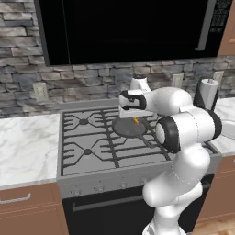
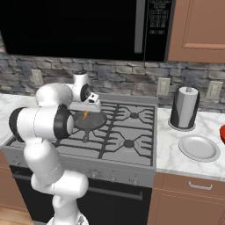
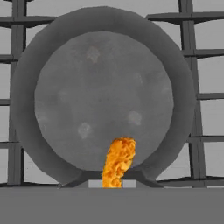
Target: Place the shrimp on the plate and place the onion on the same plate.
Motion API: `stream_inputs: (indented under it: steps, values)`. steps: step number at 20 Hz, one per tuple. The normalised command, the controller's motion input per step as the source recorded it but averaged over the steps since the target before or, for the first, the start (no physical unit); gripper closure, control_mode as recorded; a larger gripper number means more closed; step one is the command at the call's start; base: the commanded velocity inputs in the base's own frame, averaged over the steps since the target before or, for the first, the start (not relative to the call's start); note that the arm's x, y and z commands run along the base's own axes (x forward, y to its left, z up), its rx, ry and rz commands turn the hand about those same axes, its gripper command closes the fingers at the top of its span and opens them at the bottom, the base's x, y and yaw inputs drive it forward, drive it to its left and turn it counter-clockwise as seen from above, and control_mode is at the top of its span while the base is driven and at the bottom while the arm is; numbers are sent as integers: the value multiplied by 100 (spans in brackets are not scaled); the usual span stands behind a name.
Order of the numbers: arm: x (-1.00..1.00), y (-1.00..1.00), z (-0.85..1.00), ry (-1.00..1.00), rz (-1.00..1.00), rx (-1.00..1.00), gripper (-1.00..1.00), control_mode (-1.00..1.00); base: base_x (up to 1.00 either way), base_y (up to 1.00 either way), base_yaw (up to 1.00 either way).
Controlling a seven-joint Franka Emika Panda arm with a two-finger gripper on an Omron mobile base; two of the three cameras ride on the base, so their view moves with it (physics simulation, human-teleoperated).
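- Shrimp (image 3: 118,161): a small bright orange curved piece, seen in the hand view at the bottom edge, over the near rim of the dark round pan (image 3: 103,94). In the left base view it appears as an orange speck (image 1: 136,121) just below the gripper (image 1: 130,111), above the pan (image 1: 131,127).
- Jaws: closed narrow; judged to be clamped on the shrimp, since the piece is lined up between the fingertips, though the contact itself is hidden.
- Pan: placed on the stove grate (image 1: 87,137), handle toward the front.
- Plate (image 2: 199,147): light grey-white, rimmed, set on the marble counter (image 2: 176,136) right of the stove, in front of the paper towel roll (image 2: 184,107); well apart from the gripper (image 2: 90,105).
- Onion: not located in these pictures.
- Step in hand: judged to be lifting the shrimp out of the pan, the plate not yet reached.
- Handling advice: the grip should be kept firm, as so small a piece is easily dropped; the hand should be raised clear of the pan rim before being swung right; the towel roll should be avoided; release should be made low over the plate's middle.
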Motion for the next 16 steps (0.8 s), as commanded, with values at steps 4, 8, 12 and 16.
stream_inputs:
  steps: [4,8,12,16]
  values:
    - [-81,-19,21,0,-5,0,100,-100,0,0,0]
    - [-45,-15,21,0,0,0,100,-100,0,0,0]
    - [-58,-26,13,0,0,0,100,-100,0,0,0]
    - [-39,-7,21,0,0,0,100,-100,0,0,0]
